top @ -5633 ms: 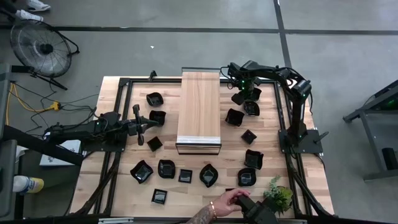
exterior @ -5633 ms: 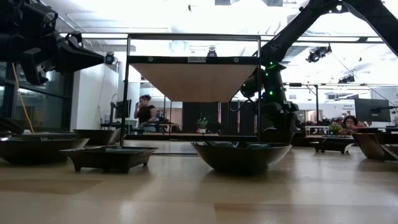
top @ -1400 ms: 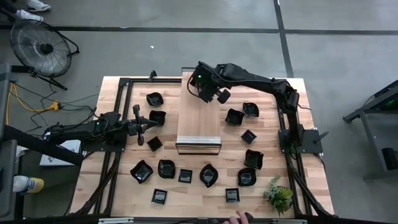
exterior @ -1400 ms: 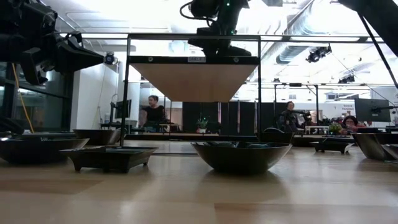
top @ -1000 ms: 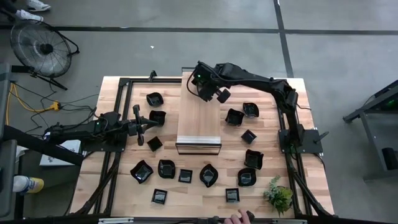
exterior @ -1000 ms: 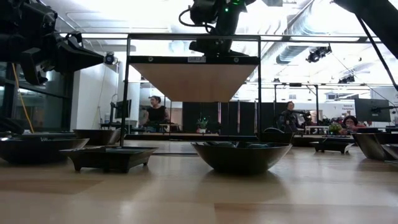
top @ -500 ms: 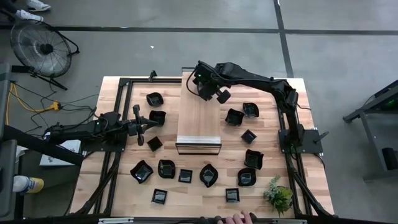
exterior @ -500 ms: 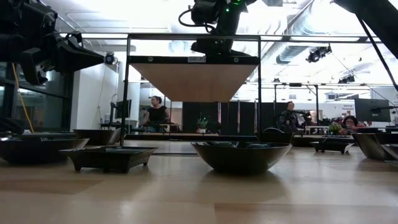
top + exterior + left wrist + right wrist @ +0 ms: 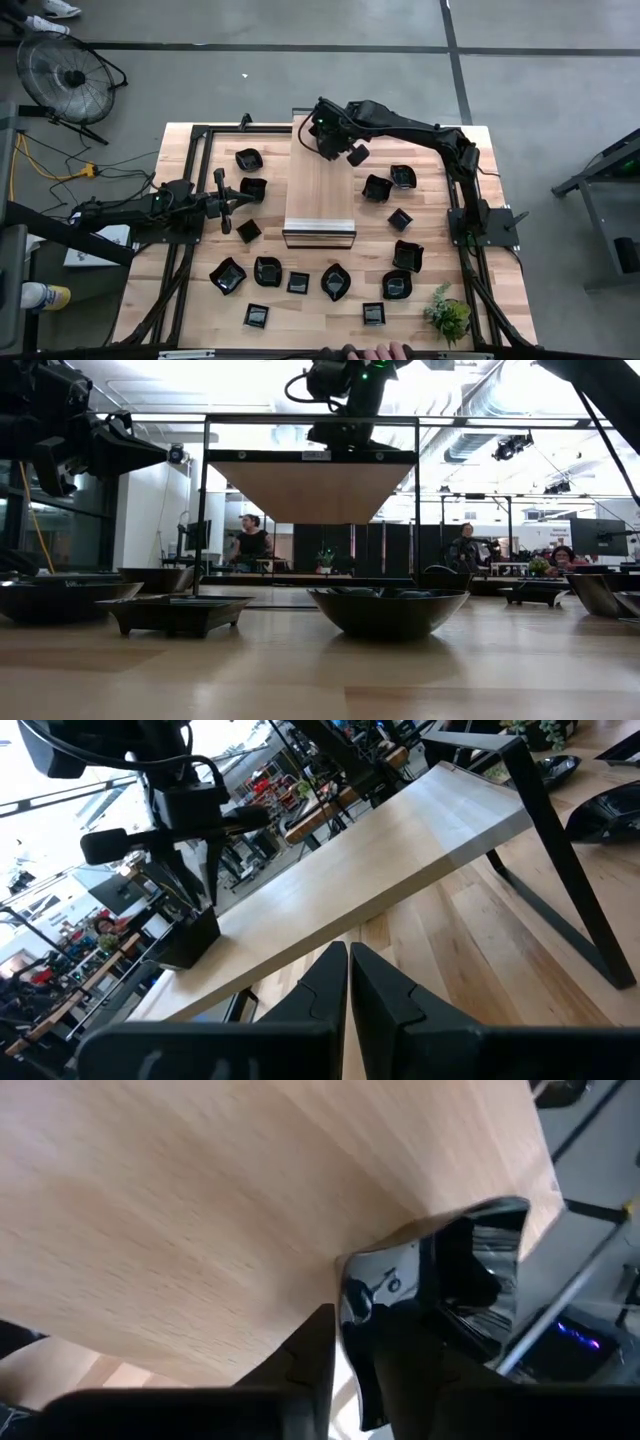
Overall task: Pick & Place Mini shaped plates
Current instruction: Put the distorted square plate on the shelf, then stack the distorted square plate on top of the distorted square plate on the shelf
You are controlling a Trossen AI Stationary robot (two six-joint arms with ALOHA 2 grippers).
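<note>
The raised wooden shelf (image 9: 320,178) fills the centre of the high view, and the many mini shaped plates (image 9: 336,281) lie scattered on the table (image 9: 190,290) around it, mostly in the lower half of the frame. The right gripper (image 9: 328,146) sits at the shelf's upper edge, barely shifted over the last second, its fingers clamped on a glossy black plate (image 9: 440,1285) pressed against the wood. That settling suggests the plate is down and release comes next. At centre left, the left gripper (image 9: 222,200) waits, fingers closed together on nothing. A person's hand (image 9: 375,352) shows at the bottom edge.
</note>
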